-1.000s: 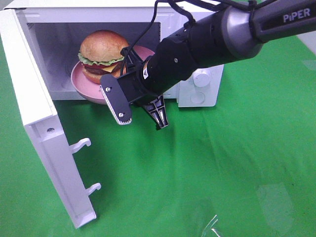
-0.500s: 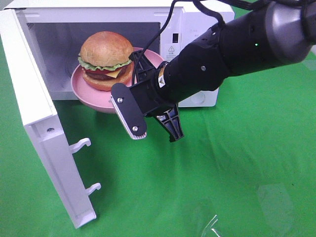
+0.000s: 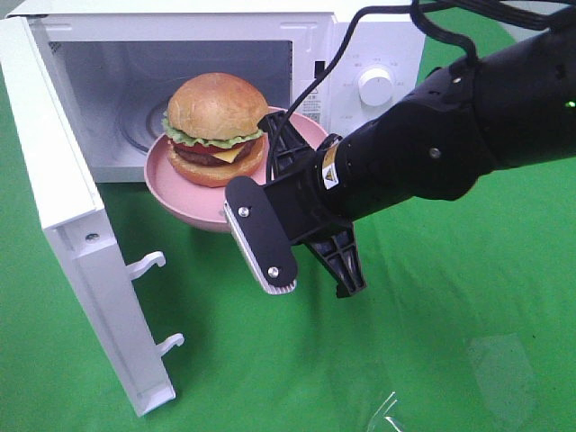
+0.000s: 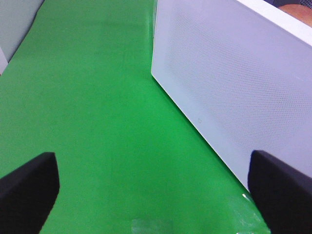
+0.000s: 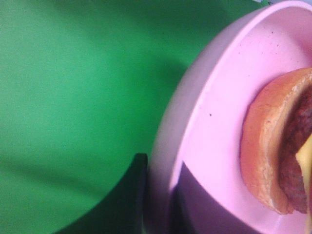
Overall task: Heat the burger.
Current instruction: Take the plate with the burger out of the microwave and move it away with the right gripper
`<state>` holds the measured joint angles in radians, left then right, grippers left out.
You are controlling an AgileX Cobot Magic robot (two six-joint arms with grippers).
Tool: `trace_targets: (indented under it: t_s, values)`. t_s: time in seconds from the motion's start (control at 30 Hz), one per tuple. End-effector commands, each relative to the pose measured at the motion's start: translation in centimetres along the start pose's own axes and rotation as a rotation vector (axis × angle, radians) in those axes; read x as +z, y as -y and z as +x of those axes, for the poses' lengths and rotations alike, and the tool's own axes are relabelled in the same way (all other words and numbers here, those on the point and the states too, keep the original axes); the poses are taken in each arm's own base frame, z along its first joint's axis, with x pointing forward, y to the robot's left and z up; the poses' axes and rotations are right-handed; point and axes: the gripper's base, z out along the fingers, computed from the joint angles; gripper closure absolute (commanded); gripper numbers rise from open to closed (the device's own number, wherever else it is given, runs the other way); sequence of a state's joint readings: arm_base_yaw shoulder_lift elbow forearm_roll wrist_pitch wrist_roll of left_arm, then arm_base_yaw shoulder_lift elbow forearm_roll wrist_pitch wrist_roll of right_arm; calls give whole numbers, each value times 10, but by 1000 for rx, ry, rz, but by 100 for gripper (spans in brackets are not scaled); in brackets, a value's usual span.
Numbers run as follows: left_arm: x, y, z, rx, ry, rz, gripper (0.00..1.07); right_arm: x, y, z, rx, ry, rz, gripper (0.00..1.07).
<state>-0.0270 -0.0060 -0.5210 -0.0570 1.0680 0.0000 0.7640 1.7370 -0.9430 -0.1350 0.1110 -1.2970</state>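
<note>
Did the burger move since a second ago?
Yes. The burger on its pink plate, gripped by the right gripper, has come out toward the front and right, away from the white microwave.

Bright green cloth (image 3: 432, 360) covers the whole work surface, smooth and flat and evenly lit, with soft shadows. A white microwave (image 3: 360, 54) stands at the back, its door (image 3: 63, 225) swung wide open toward the camera. A scrap of clear plastic (image 3: 387, 416) lies on the cloth at the near edge.
</note>
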Motion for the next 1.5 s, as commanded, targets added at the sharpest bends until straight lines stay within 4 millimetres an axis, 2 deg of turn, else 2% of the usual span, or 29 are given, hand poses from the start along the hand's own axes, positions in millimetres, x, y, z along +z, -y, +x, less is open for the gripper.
trace_targets:
  t_s: [0.03,0.17,0.7,0.93,1.1,1.17,1.5]
  values:
    - [0,0,1,0,-2,-3,9,-16,9,-3,13,28,103,107]
    - [0,0,1,0,-2,-3,9,-37,-3,-1,35,30,109,107]
    - [0,0,1,0,-2,-3,9,-94,-40,5,35,35,149,107]
    - [0,0,1,0,-2,-3,9,-123,-63,11,49,17,131,107]
    - [0,0,1,0,-2,-3,9,-132,-72,13,86,3,103,107]
    - [0,0,1,0,-2,-3,9,-146,-81,17,124,-28,75,107]
    - [0,0,1,0,-2,-3,9,-179,-90,29,247,-132,86,107]
